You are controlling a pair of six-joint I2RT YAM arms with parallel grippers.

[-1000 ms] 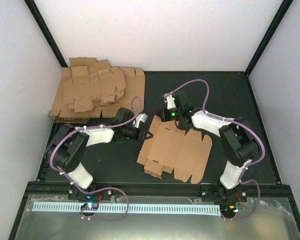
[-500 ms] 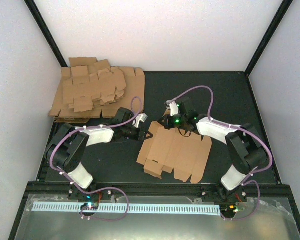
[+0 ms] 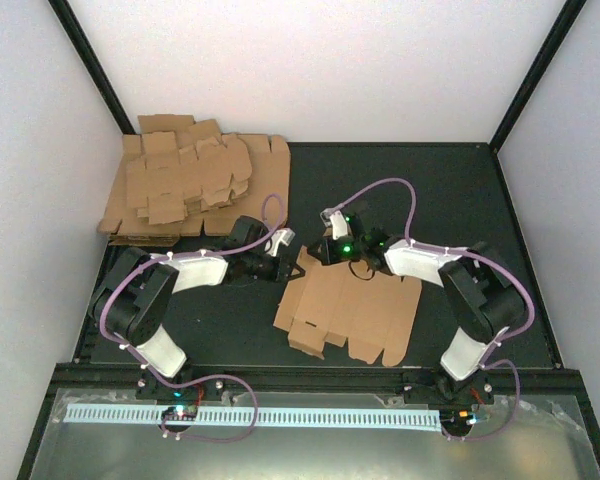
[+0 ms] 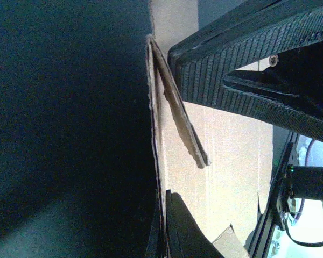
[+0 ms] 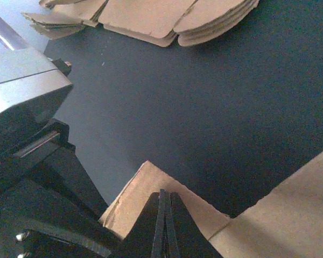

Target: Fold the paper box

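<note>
Paper box [image 3: 355, 305] corner flap stands lifted; my right gripper [image 5: 162, 204] has swung left beside my left gripper [image 4: 163, 220], which pinches its edge.

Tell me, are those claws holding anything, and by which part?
The left gripper pinches the paper box by its far corner flap. The right gripper, shut, sits at that flap; grip unclear.

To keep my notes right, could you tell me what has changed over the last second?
The right gripper, shut, swung nearer and slightly left, to the far-left flap of the paper box. Nothing was newly taken or let go. The left gripper stayed clamped on the box's left corner; the box and the cardboard pile kept their places.
</note>
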